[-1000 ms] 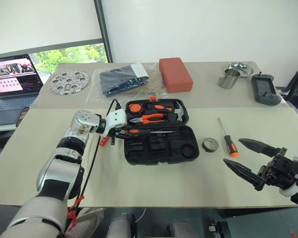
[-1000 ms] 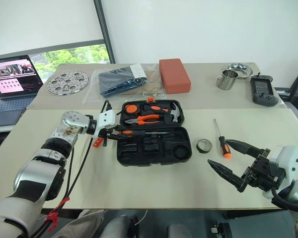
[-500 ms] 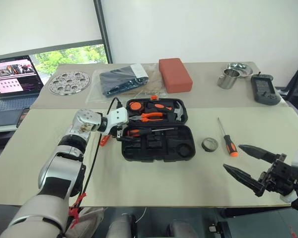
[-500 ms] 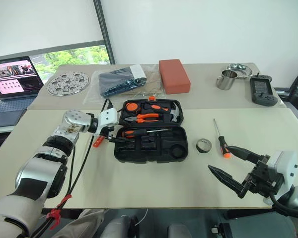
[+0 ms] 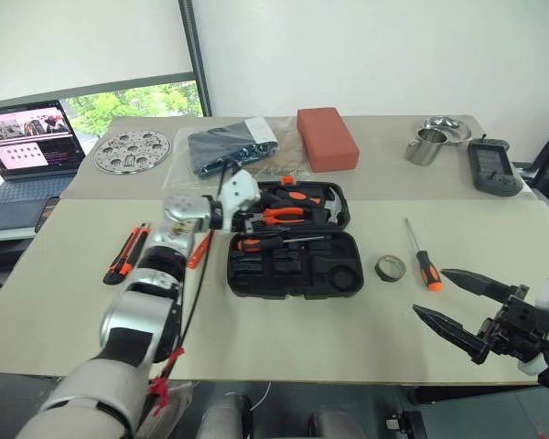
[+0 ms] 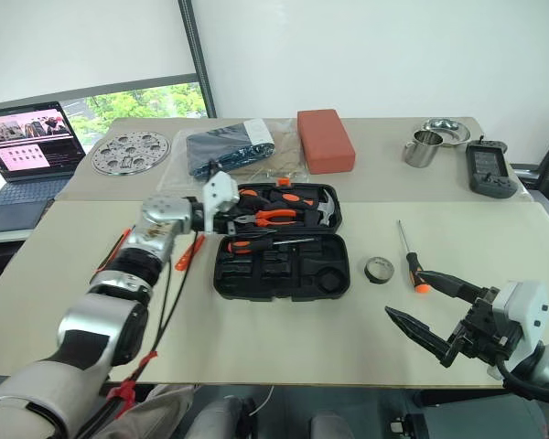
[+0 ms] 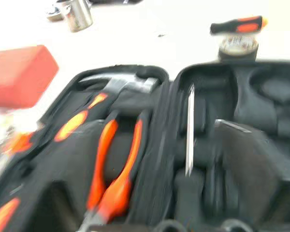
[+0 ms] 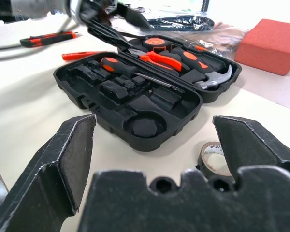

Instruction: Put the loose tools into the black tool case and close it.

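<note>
Midway through the tidy-up, the black tool case [image 5: 293, 240] lies open at the table's [image 5: 284, 334] centre, one screwdriver [image 5: 274, 243] already seated. Loose on either side are the utility knife [image 5: 124, 255], small orange screwdriver [image 5: 199, 249], tape roll [image 5: 390, 267] and second screwdriver [image 5: 419, 255]. Left hand [image 6: 233, 208] hovers over the case's left edge, its opening unclear; right hand [image 5: 459, 305] waits spread wide, empty. Best approach: grip each tool mid-handle and align it with its recess.
</note>
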`<act>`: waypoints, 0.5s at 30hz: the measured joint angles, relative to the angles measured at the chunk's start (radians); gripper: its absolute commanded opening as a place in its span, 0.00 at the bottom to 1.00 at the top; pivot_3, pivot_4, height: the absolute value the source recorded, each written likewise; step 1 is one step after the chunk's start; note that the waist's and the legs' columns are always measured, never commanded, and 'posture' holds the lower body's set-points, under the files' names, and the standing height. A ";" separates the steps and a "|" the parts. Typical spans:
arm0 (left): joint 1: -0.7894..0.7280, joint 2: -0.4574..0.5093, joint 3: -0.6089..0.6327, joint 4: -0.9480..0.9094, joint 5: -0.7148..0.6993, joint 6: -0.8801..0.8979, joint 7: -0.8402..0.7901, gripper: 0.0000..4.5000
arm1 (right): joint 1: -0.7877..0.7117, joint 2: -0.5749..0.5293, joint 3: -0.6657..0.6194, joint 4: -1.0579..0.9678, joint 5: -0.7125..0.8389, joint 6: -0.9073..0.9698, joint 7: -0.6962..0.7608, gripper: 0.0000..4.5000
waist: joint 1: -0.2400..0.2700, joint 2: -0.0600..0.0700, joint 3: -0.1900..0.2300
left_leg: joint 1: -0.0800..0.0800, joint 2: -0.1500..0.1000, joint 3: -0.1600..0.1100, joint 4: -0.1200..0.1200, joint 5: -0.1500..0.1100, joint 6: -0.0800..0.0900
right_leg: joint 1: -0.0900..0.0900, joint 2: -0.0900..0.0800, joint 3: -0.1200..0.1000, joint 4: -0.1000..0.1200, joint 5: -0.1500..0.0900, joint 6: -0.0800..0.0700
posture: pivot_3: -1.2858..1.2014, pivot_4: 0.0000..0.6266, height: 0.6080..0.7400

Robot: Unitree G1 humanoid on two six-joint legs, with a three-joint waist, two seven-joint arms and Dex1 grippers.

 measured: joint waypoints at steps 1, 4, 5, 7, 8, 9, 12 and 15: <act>0.007 -0.007 0.000 0.001 0.000 0.002 0.010 0.46 | 0.004 0.000 0.000 0.000 0.000 -0.001 0.000 1.00 | -0.003 0.000 0.000 | 0.000 0.000 0.000 0.000 0.000 0.000 | 0.000 0.000 0.000 0.000 0.000 0.000 | 0.52 0.24 1.00; 0.021 -0.009 -0.002 0.018 0.008 0.002 0.043 0.20 | 0.018 0.009 -0.005 0.000 0.000 -0.009 0.000 1.00 | -0.010 0.000 0.000 | 0.001 0.000 0.000 -0.001 0.001 -0.001 | 0.000 0.001 0.000 0.001 0.000 0.000 | 0.52 0.24 1.00; 0.024 -0.009 -0.002 0.023 0.013 0.003 0.056 0.12 | 0.021 0.011 -0.006 0.000 0.000 -0.013 0.000 1.00 | -0.010 0.000 0.000 | 0.001 0.000 0.000 -0.001 0.001 -0.001 | 0.000 0.001 0.000 0.001 0.000 0.000 | 0.52 0.24 1.00; 0.024 -0.007 -0.005 0.036 0.022 0.003 0.068 0.01 | 0.025 0.011 -0.006 0.000 0.000 -0.018 0.000 1.00 | -0.008 0.000 0.000 | 0.001 0.000 0.000 0.000 0.001 -0.001 | 0.000 0.001 0.000 0.001 0.000 0.000 | 0.52 0.24 1.00; 0.024 -0.005 -0.013 0.045 0.036 0.003 0.072 0.01 | 0.029 0.012 -0.006 0.000 0.000 -0.020 0.000 1.00 | -0.008 0.000 0.000 | 0.001 0.000 0.000 0.000 0.001 -0.001 | 0.000 0.001 0.000 0.001 0.000 0.000 | 0.52 0.24 1.00; 0.027 -0.001 -0.026 0.054 0.048 0.003 0.072 0.01 | 0.033 0.013 -0.006 0.000 -0.001 -0.022 -0.001 1.00 | -0.007 0.000 0.000 | 0.001 0.000 0.000 0.000 0.001 -0.001 | 0.000 0.001 0.000 0.000 0.000 0.000 | 0.52 0.24 1.00; 0.045 -0.001 -0.048 0.064 0.074 -0.005 0.070 0.01 | 0.039 0.014 -0.006 0.000 -0.001 -0.025 -0.002 1.00 | -0.005 0.000 0.000 | 0.001 0.000 -0.001 0.000 0.001 -0.001 | 0.000 0.001 0.000 0.000 0.000 0.000 | 0.52 0.24 1.00; 0.044 0.000 -0.059 0.064 0.082 -0.013 0.074 0.01 | 0.039 0.014 -0.006 0.000 -0.001 -0.027 -0.002 1.00 | -0.004 0.001 -0.001 | 0.001 0.000 -0.001 0.000 0.001 -0.001 | 0.001 0.000 0.000 0.000 0.000 0.000 | 0.52 0.24 1.00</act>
